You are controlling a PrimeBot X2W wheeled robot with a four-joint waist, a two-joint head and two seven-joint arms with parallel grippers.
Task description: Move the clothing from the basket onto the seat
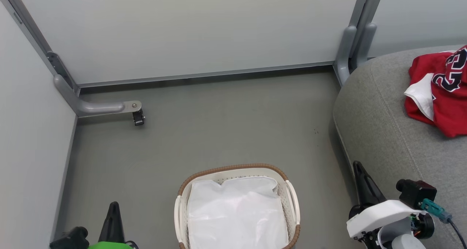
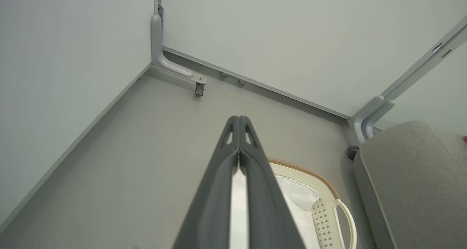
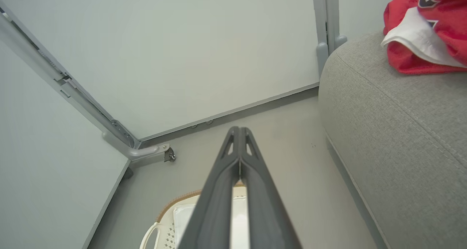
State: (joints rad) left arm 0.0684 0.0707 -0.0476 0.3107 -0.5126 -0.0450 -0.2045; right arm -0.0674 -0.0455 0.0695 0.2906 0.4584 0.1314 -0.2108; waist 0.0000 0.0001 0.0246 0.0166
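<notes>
Grey floor [image 1: 219,132], white partitions [image 1: 182,30]; clothing [image 1: 445,96] on seat [image 1: 379,132]; basket [image 1: 233,167] apparently holds liner [image 1: 237,212].

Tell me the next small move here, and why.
Probably stop: the red white-trimmed garments lie on the large grey fabric seat, the oval white perforated basket holds just a white liner sheet, and left gripper and right gripper are shut, empty.

**Edges and Covers**

The clothing [image 1: 443,99] runs off the right edge, its lettering, perhaps numerals, only partly readable. The seat [image 1: 379,132] is cut off at the right and near sides. The basket [image 1: 233,167] loses its near end; a sheet [image 1: 237,212] hides its floor.
</notes>
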